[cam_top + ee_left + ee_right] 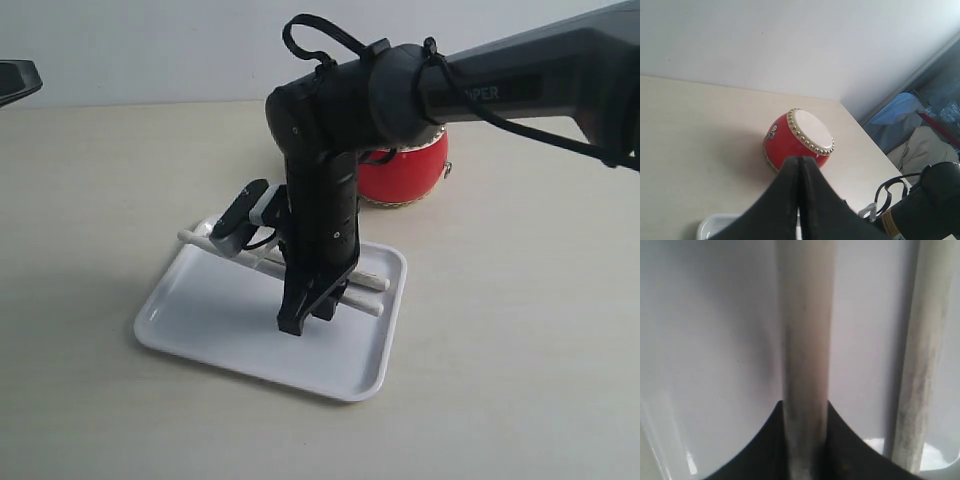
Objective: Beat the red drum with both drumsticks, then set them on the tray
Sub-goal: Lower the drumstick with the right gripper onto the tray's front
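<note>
Drumstick (805,340) just above tray (200,320), pinched between the fingers of right end effector (306,318) (narrow gap, stick filling it). Second drumstick (920,365) alongside, in tray. Red drum (410,170) upright on tabletop (520,330), just behind tray. Left end effector (799,165) fully closed, empty, pointed toward drum.

1. The black right arm (520,85) reaches in nearly level, its wrist bent straight down.
2. The right gripper (305,312) points downward, its jaws clamping a pale wooden drumstick (805,315).
3. The left gripper (799,162) has its black fingers pressed flat together.
</note>
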You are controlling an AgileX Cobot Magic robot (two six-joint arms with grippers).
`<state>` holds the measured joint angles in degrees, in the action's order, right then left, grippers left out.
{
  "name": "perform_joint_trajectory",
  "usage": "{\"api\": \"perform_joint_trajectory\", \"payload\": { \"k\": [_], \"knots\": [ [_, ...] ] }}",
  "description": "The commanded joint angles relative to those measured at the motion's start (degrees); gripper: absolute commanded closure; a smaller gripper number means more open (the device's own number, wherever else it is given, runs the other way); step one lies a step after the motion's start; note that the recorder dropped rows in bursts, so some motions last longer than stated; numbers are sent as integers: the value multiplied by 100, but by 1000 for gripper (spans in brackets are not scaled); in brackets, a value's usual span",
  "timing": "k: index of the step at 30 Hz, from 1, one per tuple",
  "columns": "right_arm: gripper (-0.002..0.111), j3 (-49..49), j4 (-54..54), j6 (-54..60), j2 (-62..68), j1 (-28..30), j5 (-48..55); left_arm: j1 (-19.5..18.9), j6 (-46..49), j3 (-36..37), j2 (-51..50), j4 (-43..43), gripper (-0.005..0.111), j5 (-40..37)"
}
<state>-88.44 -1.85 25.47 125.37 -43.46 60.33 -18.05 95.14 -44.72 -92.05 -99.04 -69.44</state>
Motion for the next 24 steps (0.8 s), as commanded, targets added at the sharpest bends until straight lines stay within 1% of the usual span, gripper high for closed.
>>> {"api": "perform_joint_trajectory", "payload": {
  "k": [1, 5, 10, 17, 24],
  "knots": [
    [108, 64, 28, 36, -65, 12, -179, -15, 41, 11, 43, -19, 106, -52],
    [108, 64, -47, 177, -65, 12, -128, -15, 41, 11, 43, -19, 106, -52],
    [108, 64, -486, 603, -65, 12, 67, -15, 41, 11, 43, -19, 106, -52],
    [108, 132, -569, 614, -65, 12, 444, -15, 41, 11, 43, -19, 106, -52],
    [108, 288, -620, 591, -65, 12, 254, -15, 41, 11, 43, -19, 106, -52]
  ]
}}
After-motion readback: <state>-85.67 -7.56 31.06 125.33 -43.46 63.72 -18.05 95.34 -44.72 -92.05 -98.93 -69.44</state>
